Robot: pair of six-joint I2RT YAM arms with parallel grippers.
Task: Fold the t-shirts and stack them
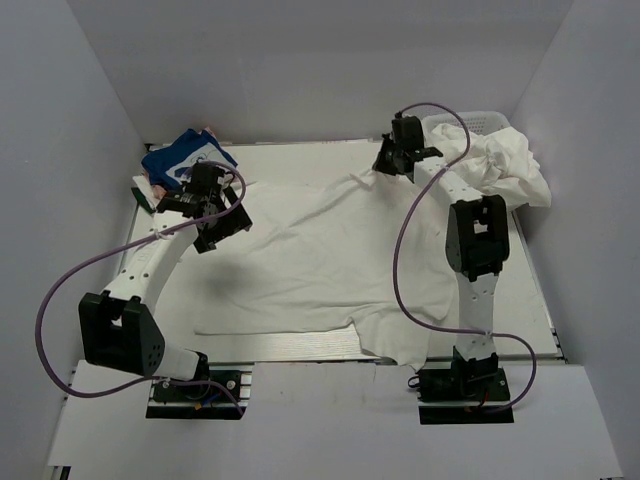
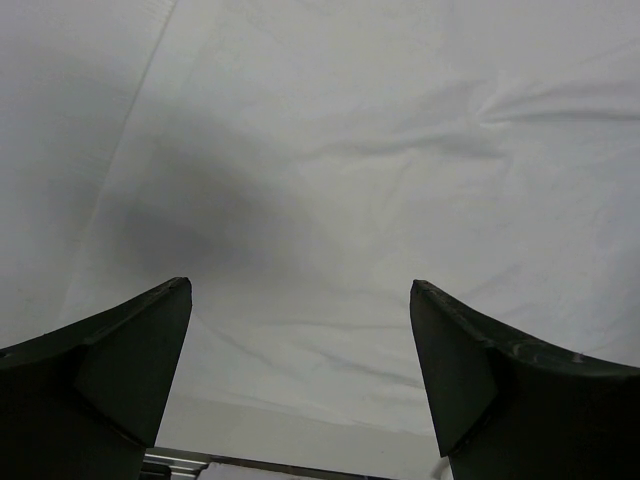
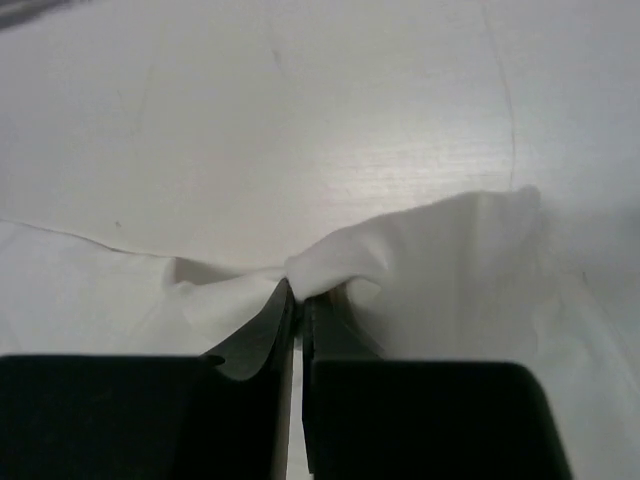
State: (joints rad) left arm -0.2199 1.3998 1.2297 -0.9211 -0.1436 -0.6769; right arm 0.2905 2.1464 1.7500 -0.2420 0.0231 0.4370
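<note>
A white t-shirt [image 1: 320,260] lies spread across the table, its near hem lying close to the front edge. My right gripper [image 1: 388,160] is shut on a pinch of its far edge [image 3: 400,250], near the back of the table. My left gripper [image 1: 222,232] is open and empty, hovering over the shirt's left side [image 2: 330,200]. A folded blue t-shirt with a white graphic [image 1: 185,158] lies at the back left. Another crumpled white t-shirt [image 1: 505,165] is heaped at the back right.
A white mesh basket [image 1: 480,122] stands at the back right under the crumpled shirt. Other folded cloth [image 1: 146,190] lies beside the blue shirt. White walls close in the table on three sides. The metal front edge [image 2: 200,462] shows below the left gripper.
</note>
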